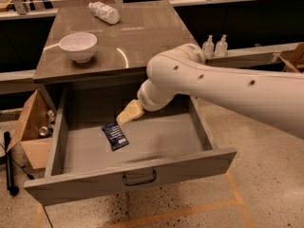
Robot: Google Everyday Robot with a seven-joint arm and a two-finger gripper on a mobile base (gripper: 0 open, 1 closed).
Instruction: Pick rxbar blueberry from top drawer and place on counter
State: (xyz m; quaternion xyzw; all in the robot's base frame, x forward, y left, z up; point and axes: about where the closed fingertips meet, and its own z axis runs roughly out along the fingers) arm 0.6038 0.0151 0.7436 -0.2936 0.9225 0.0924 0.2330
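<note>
Glare streaks the counter (142,46); the claw (125,116) hangs inside the shadowed top drawer (190,166).

Camera view, single; mounting not determined. The scene was viewed from in front of the cabinet (52,103) and from above, with the lens tilted steeply down towards the back. The open top drawer (180,165) was framed at close range in the lower half, with the counter (142,46) behind it in the upper half. The frame was crossed from the right edge by the arm (228,89). The gripper (129,112) was placed near centre, over the drawer's rear.
</note>
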